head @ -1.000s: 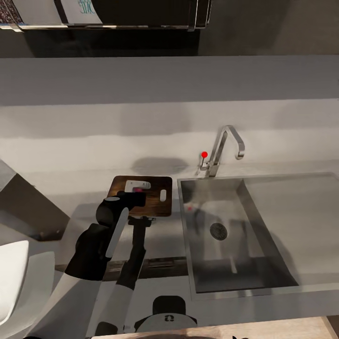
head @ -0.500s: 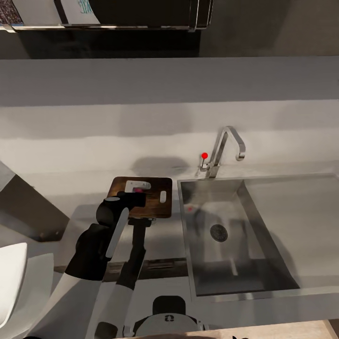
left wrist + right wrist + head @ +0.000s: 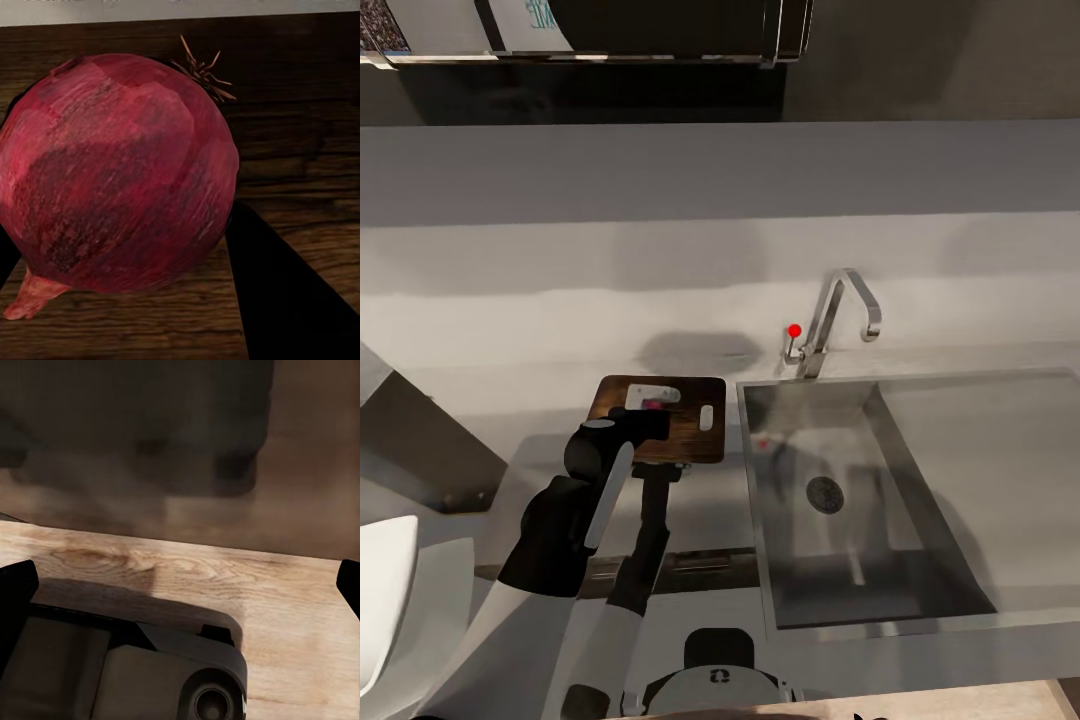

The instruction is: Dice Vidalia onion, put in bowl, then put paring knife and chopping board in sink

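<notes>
in the head view, nearest the camera, the robot's white trunk and black left arm (image 3: 575, 510) are reaching up toward eleven o'clock, with the left gripper (image 3: 650, 408) hanging over the dark brown wooden chopping board with a slot-shaped handle hole (image 3: 695, 435). the small round pinkish-red vidalia onion (image 3: 653, 403) is sitting on that board, at the gripper's tip; in the left wrist view it (image 3: 116, 172) is lying on the wood grain with a dark finger (image 3: 281, 289) just beside it, and i cannot tell whether the fingers are pressing on it or standing apart. something white (image 3: 656, 392) is lying on the board just behind the onion, too small to name. the board is resting on the long smooth grey countertop (image 3: 540, 330), just beside the rectangular stainless steel sink (image 3: 880, 590), which is spreading from the centre toward four o'clock with its round drain (image 3: 824, 492) in the basin floor. behind the basin, at about one o'clock, the angular chrome tap (image 3: 840, 318) and its small red-knobbed lever (image 3: 794, 338) are standing. at eight o'clock a white curved shape (image 3: 385, 590) is showing at the frame edge. farthest, at twelve o'clock, glossy black upper cabinets (image 3: 660, 25) are hanging over the grey wall. in the right wrist view the right gripper (image 3: 184, 585) is pointing at light wood floor (image 3: 225, 577), its dark fingers (image 3: 15, 585) spread wide apart with nothing between them
</notes>
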Tool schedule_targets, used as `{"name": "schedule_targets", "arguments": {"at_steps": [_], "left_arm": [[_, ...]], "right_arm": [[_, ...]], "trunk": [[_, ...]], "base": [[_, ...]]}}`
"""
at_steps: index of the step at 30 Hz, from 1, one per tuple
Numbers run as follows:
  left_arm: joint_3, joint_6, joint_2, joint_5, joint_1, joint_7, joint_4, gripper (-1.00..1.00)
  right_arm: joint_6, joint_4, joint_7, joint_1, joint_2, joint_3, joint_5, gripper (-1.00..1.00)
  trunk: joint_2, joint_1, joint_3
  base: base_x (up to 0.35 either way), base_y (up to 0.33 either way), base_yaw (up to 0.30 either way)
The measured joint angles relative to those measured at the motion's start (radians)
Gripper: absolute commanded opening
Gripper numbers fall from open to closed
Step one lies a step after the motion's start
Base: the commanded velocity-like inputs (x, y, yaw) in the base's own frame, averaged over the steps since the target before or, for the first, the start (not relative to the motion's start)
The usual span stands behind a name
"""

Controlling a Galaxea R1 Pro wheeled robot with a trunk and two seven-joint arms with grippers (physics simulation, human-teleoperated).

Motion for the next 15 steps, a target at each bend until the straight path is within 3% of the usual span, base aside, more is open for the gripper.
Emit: {"name": "schedule_targets", "arguments": {"at_steps": [1,15], "left_arm": [[0.0,0.0,0.0,0.0,0.0,0.0,0.0,1.0],[0.0,0.001,0.0,-0.002,0.0,-0.001,0.001,1.0]], "right_arm": [[0.0,0.0,0.0,0.0,0.0,0.0,0.0,1.0],[0.0,0.0,0.0,0.0,0.0,0.0,0.0,1.0]], "trunk": [[0.0,0.0,0.0],[0.0,0.0,0.0]], "base": [[0.0,0.0,0.0],[0.0,0.0,0.0]]}}
